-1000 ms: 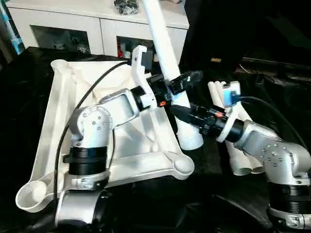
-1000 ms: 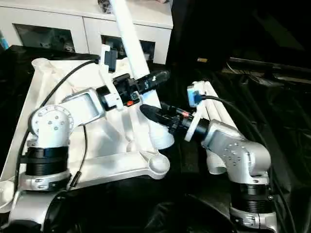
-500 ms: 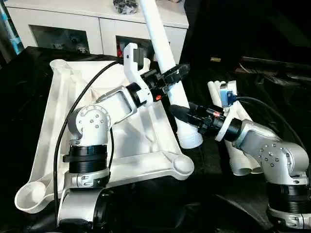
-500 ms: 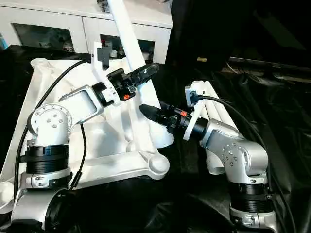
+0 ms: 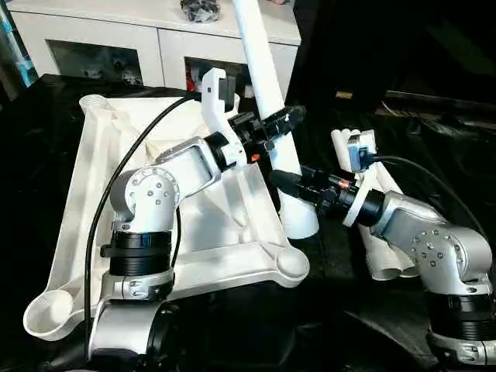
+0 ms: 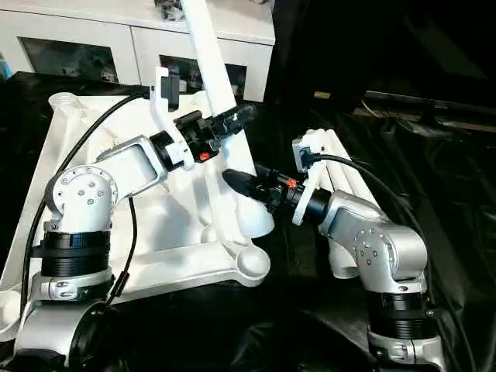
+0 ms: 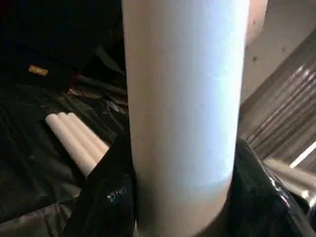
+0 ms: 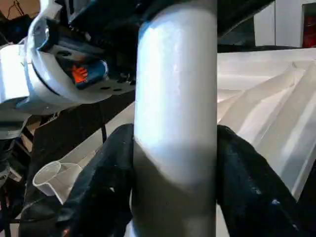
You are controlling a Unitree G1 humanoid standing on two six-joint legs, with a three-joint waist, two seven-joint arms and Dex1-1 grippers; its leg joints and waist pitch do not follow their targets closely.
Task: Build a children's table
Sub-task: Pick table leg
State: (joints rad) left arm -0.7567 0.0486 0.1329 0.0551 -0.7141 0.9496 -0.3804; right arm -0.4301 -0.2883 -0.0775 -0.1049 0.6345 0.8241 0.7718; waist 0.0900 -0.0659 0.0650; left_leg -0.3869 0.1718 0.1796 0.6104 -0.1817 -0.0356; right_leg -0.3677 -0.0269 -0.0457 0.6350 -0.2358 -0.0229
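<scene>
The children's table top (image 5: 101, 178) lies upside down on black cloth, ribs and corner sockets (image 5: 291, 263) facing up. One white leg (image 5: 260, 54) stands steeply tilted, its wide end (image 5: 301, 223) hanging just off the top's right edge. My left gripper (image 5: 277, 124) is shut on the leg's middle. The left wrist view has the leg (image 7: 182, 98) between two black fingers (image 7: 106, 192). My right gripper (image 5: 285, 181) is shut on the same leg lower down. Its fingers (image 8: 111, 177) press both sides of the leg (image 8: 175, 89). Further legs (image 5: 380, 232) lie side by side at the right.
A white cabinet (image 5: 155, 39) with glass-fronted compartments stands behind the table top. Black cloth (image 5: 349, 325) covers the surface around it. The spare legs (image 7: 74, 138) lie on the cloth beyond the held leg. A cable (image 5: 116, 186) runs along my left arm.
The left gripper's fingers have closed in on the leg and its wrist has moved slightly. The leg's wide end has shifted a little toward the table top. The right arm has barely moved.
</scene>
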